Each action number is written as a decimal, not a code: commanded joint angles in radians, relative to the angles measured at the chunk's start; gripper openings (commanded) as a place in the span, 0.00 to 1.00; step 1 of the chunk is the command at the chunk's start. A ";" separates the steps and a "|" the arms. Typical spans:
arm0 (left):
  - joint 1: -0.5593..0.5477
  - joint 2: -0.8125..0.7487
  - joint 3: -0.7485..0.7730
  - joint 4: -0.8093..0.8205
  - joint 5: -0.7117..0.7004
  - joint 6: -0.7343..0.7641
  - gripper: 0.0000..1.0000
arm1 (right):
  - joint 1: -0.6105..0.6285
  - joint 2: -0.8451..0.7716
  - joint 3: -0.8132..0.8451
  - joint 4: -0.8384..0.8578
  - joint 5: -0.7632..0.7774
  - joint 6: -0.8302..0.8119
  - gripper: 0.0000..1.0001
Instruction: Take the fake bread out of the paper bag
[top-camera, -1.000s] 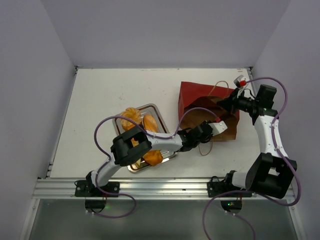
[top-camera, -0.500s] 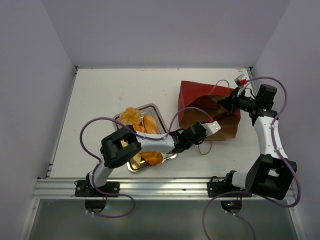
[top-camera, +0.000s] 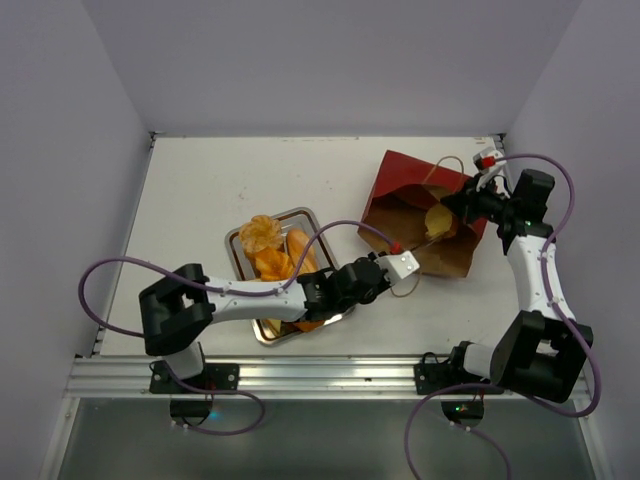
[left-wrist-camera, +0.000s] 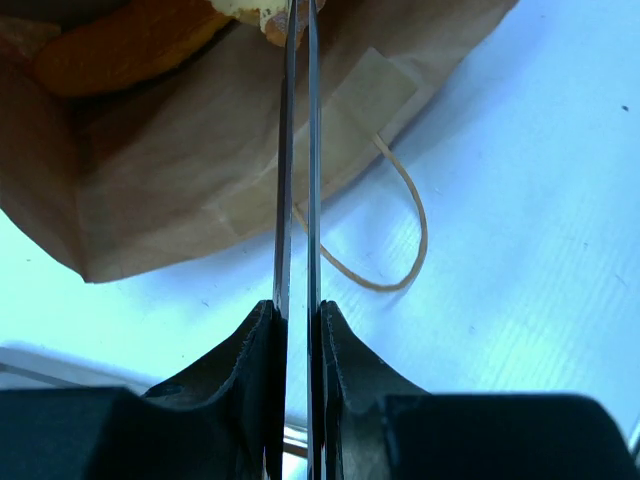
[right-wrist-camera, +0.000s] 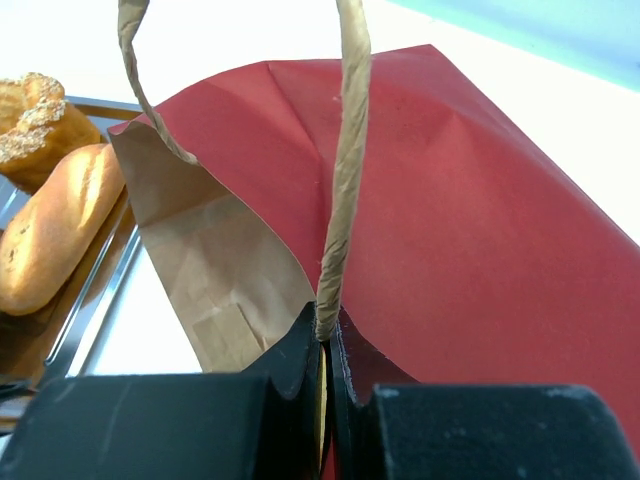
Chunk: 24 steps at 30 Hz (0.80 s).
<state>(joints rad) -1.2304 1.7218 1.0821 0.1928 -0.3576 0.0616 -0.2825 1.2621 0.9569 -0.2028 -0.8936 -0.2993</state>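
**Top view.** 1 paper bag (top-camera: 403, 190) lies on its side at the right of the table (top-camera: 200, 180), red outside, with its brown mouth facing the near side. 1 tray (top-camera: 296, 212) sits to its left, apart from it. Fake bread (top-camera: 258, 234): at least 3 golden pcs on the tray, part hidden by the left arm. 1 pale yellow pc (top-camera: 437, 220) sits inside the bag mouth. 2 arms. The left gripper (top-camera: 415, 252) reaches across the tray to the mouth's near edge. The right gripper (top-camera: 462, 200) sits at the bag's far-right rim.

**Left wrist view.** 2 fingers (left-wrist-camera: 283, 150), seen edge-on, are pressed nearly together w/ only a hairline slit. The tips lie at the bag mouth beside the pale pc; contact cannot be told. 1 orange pc (left-wrist-camera: 120, 45) lies in the bag, left of the fingers. 1 handle loop (left-wrist-camera: 412, 235) lies flat on the table to the right.

**Right wrist view.** 2 fingers (right-wrist-camera: 300, 350) are clenched on 1 tan string handle (right-wrist-camera: 345, 150), which runs straight up from them. A 2nd strand (right-wrist-camera: 135, 60) hangs at upper left. The bag's red panel is on the right, its brown lining on the left. A tray corner at far left holds 2 pcs: 1 baguette (right-wrist-camera: 50, 240) and 1 crusted pc (right-wrist-camera: 25, 115) behind it.
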 joint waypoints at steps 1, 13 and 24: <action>-0.015 -0.088 -0.034 -0.006 0.025 -0.034 0.00 | -0.003 -0.032 -0.007 0.048 0.031 0.031 0.03; -0.064 -0.393 -0.168 -0.268 0.080 -0.131 0.00 | -0.003 -0.030 -0.017 0.080 0.134 0.080 0.03; -0.083 -0.737 -0.099 -0.705 0.013 -0.256 0.00 | -0.003 -0.033 -0.017 0.088 0.162 0.089 0.03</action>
<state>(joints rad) -1.3094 1.0260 0.9119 -0.3382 -0.2989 -0.1482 -0.2825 1.2537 0.9432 -0.1478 -0.7498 -0.2272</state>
